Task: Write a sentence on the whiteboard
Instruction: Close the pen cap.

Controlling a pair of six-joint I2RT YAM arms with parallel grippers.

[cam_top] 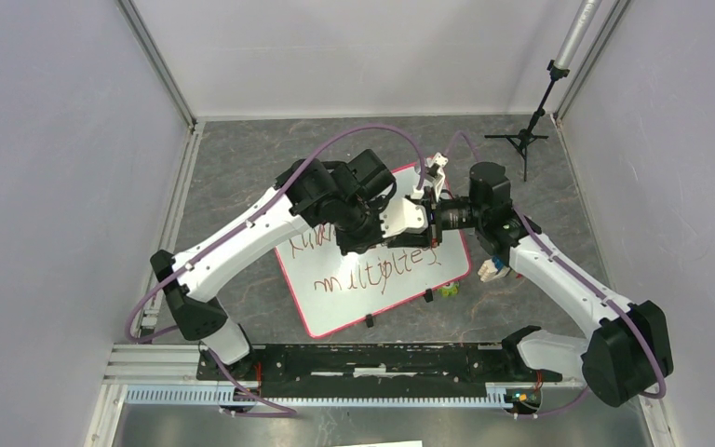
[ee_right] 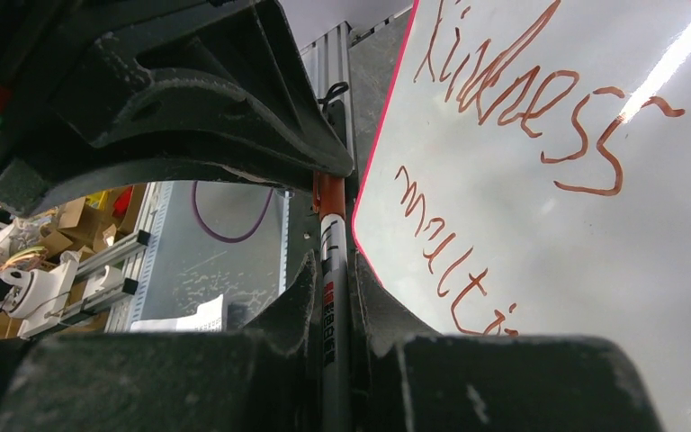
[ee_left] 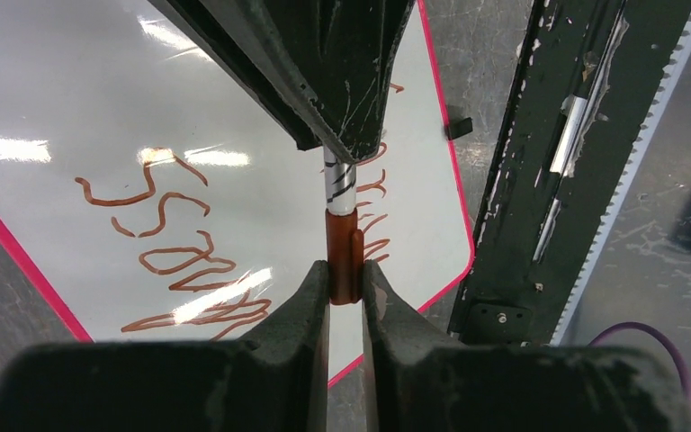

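You are holding both claws together above the whiteboard [cam_top: 335,312], which is lying flat on the bench [cam_top: 242,168] between the two arms. Your left claw [ee_left: 346,279] is pinching the brown cap [ee_left: 344,256] of the marker [ee_right: 331,306], and your right claw [ee_right: 328,270] is clamping the barrel, so the pen is bridging the two in one straight line. That alignment is probably letting the cap slide squarely on the barrel. Whether it is fully seated, I cannot tell. The sentence [cam_top: 382,277] is sitting on the board in two reddish-brown lines and looks complete, so I judge you are closing the pen, not opening it.
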